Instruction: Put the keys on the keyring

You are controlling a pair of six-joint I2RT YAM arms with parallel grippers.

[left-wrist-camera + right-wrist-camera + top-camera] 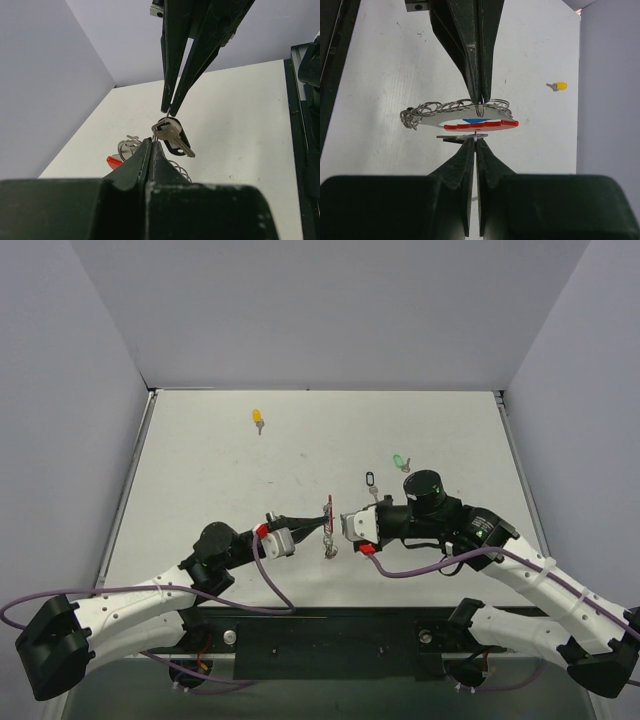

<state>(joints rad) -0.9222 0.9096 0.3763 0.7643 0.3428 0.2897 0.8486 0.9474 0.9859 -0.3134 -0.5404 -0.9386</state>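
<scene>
Meeting above mid-table, the left gripper [322, 524] clamps the keyring and the right gripper [340, 526] a black-headed key by its thin ring. A yellow key [257, 418] lies far left, a green key [398, 460] far right.

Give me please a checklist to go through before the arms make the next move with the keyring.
1. The left gripper is shut on the keyring: ok.
2. The right gripper is shut on the black-headed key's thin ring: ok.
3. The keyring is held above the table: ok.
4. The black-headed key hangs from a thin ring: ok.
5. The yellow key and the green key are threaded: not ok, both lie on the table.
6. A ring gap is open for a key: cannot tell.
</scene>
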